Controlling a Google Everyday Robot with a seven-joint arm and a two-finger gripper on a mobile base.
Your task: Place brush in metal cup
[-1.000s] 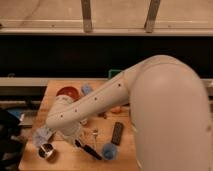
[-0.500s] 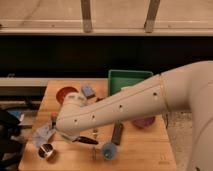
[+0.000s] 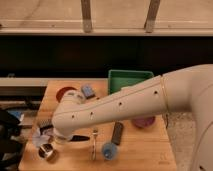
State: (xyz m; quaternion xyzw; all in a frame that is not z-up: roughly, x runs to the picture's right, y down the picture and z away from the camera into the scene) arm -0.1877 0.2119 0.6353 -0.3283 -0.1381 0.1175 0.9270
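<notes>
White arm reaches across the wooden table and ends just above the metal cup. Green bin sits well up-right of the cup. Black bar, fork and blue cup lie to the cup's right. Gripper hangs just over the cup, jaws closed. Brush is up-right of the cup, not in it. Its dark handle pokes out from under the wrist, and the wrist hides whether the jaws clamp it.

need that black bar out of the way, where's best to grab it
Across its narrow width, mid-length, from straight above: the black bar lies flat on the table, long and slim, with the fork beside it. The gripper, shut, is by the metal cup, lower left.
</notes>
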